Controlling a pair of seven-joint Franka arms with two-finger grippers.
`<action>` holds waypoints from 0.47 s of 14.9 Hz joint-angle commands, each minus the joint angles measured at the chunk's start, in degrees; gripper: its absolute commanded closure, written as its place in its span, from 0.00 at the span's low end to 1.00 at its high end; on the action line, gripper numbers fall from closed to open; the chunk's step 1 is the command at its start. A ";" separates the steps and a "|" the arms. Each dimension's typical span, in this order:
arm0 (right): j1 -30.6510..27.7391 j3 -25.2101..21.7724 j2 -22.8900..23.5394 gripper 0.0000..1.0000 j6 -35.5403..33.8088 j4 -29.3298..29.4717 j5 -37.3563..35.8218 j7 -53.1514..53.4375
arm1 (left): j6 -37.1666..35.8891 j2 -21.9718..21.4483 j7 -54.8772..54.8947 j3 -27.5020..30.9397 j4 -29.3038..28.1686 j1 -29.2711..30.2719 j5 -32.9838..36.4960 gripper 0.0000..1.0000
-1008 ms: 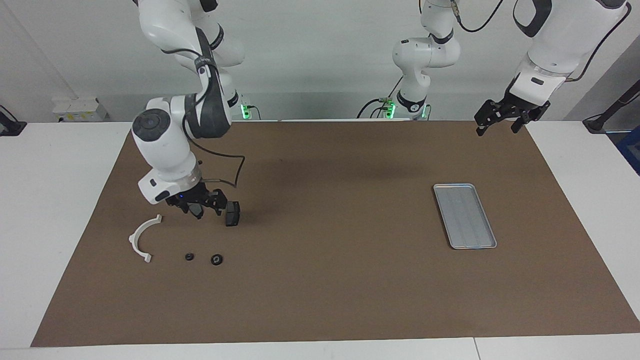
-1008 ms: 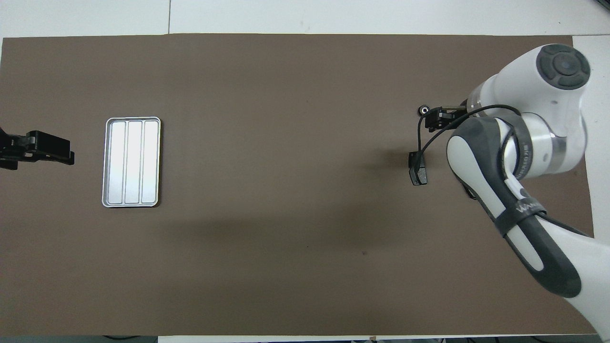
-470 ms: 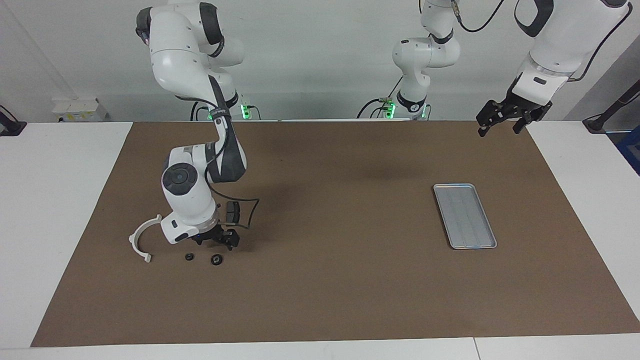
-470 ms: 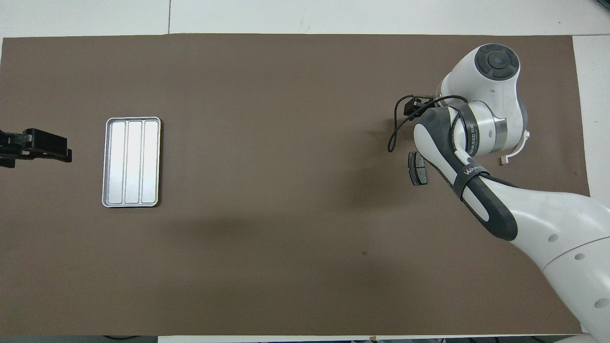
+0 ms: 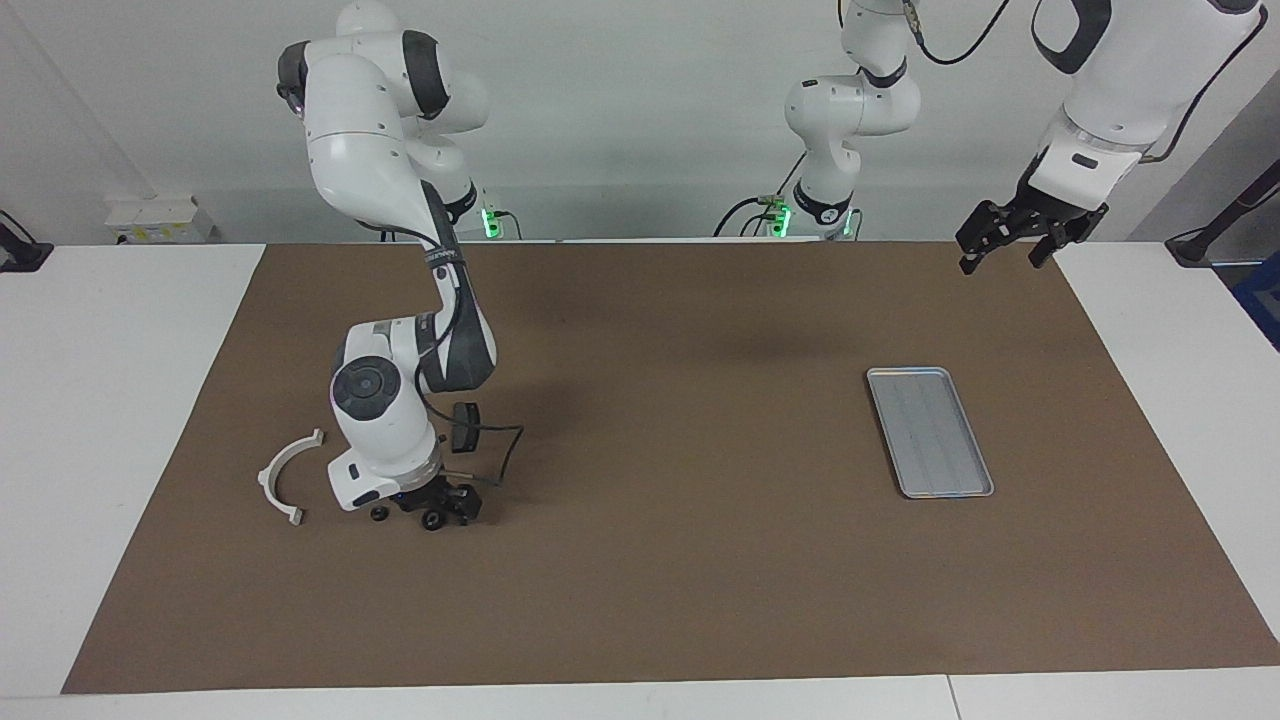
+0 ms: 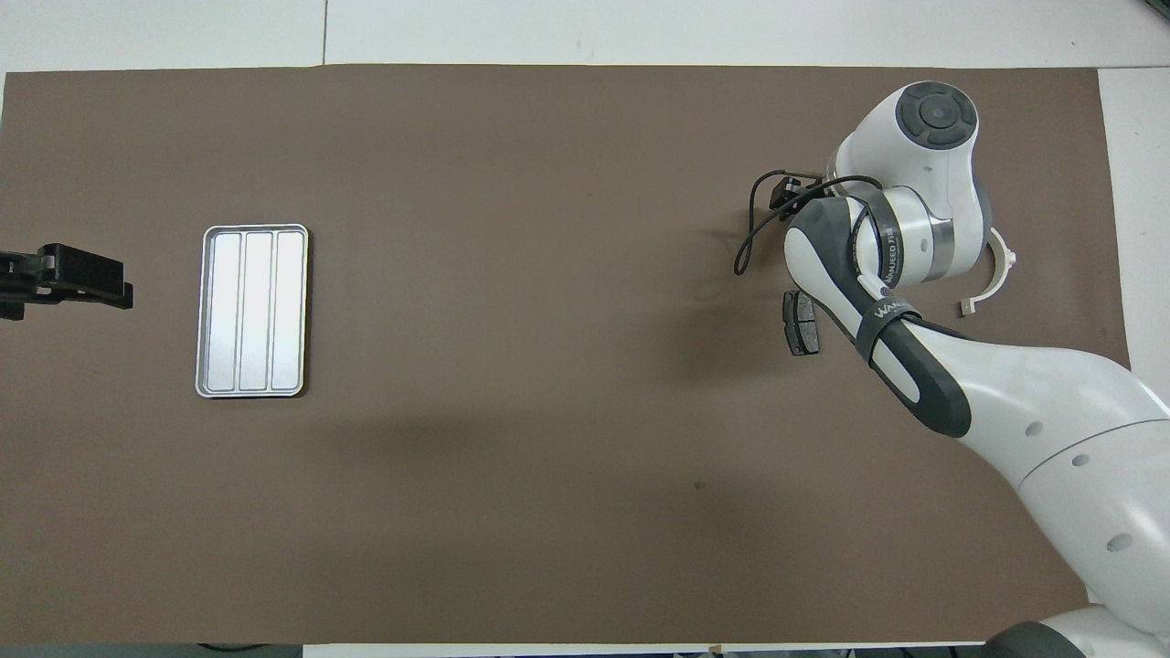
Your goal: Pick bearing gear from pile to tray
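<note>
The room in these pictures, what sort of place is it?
Probably a robotics lab or test bench: two white robot arms stand at a table covered by a brown mat, with a metal tray and a few small machine parts, such as a white curved bracket, laid out.

Looked like robotics lab to me. Two white Franka arms (image 5: 400,300) bolted at edge of white table (image 5: 120,400), brown mat (image 5: 650,560) spread across it. Plain white wall (image 5: 620,120), loose cables (image 5: 760,205), green status lights (image 5: 488,222) glowing at arm bases. Metal tray (image 5: 930,432) and few small machine parts (image 5: 285,478) on mat. Nothing homey, pure test bench vibe.
</note>
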 commanded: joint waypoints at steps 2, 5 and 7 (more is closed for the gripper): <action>-0.83 0.56 1.15 0.33 0.90 1.42 -0.26 2.47 | 4.80 -2.14 0.20 0.14 -4.24 -0.55 -0.36 0.00; -1.01 0.56 1.15 0.69 2.93 1.33 0.00 3.36 | 7.45 -2.85 -0.07 -0.03 -6.10 -0.64 -0.19 0.00; -1.01 0.65 1.06 1.00 2.31 1.33 0.09 3.45 | 7.80 -2.76 -0.33 -0.03 -5.75 -0.55 -0.27 0.00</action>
